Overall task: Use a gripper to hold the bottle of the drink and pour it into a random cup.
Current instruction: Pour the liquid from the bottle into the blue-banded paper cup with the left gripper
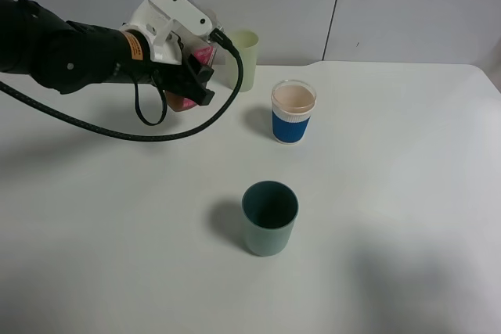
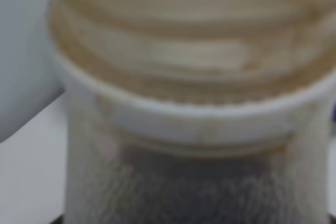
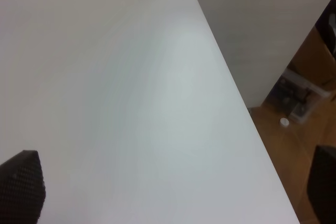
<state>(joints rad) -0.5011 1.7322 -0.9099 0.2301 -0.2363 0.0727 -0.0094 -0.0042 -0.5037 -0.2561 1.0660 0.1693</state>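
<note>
My left gripper [image 1: 194,76], black jaws under a white housing on the black arm, is shut on the bottle of the drink [image 1: 204,55]; its pink-red label shows between the jaws. The bottle is at the back left, to the left of the cup and apart from it. In the left wrist view the bottle's wide threaded neck [image 2: 194,103] fills the picture, blurred. The cup [image 1: 293,112] has a blue sleeve and a white band, stands upright right of the gripper and holds a pale pinkish drink. My right gripper [image 3: 170,192] is open over bare table by the table's edge.
A pale green tumbler [image 1: 244,48] stands just behind the left gripper by the wall. A dark teal cup [image 1: 270,217] stands upright in the middle front. The white table [image 1: 407,193] ends at the right, with floor and boxes [image 3: 302,103] beyond its edge.
</note>
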